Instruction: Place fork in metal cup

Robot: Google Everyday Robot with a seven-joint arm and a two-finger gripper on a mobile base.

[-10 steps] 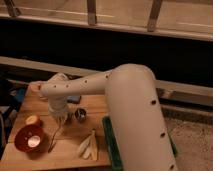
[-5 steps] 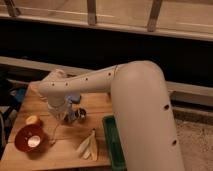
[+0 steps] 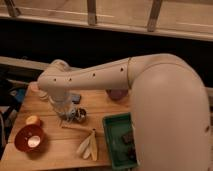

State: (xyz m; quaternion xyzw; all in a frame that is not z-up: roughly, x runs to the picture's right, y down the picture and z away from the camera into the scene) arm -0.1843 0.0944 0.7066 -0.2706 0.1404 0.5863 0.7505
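The metal cup [image 3: 80, 115] is small, dark and shiny, and stands upright on the wooden table [image 3: 55, 157] near its middle. My gripper [image 3: 65, 113] hangs below the white arm's wrist, just left of the cup and close to it, raised well above the table. A slim pale strip that looks like the fork [image 3: 76, 128] is held above the wood just in front of the cup, running left to right. It is outside the cup and held by the gripper.
A red bowl [image 3: 28, 138] sits at the front left with an orange fruit [image 3: 33, 120] behind it. A banana peel [image 3: 89, 146] lies front centre. A green tray [image 3: 116, 145] stands right. A purple bowl [image 3: 117, 94] is at the back.
The arm has risen, lifting the gripper higher beside the metal cup. The thin object that hung below the gripper still shows there.
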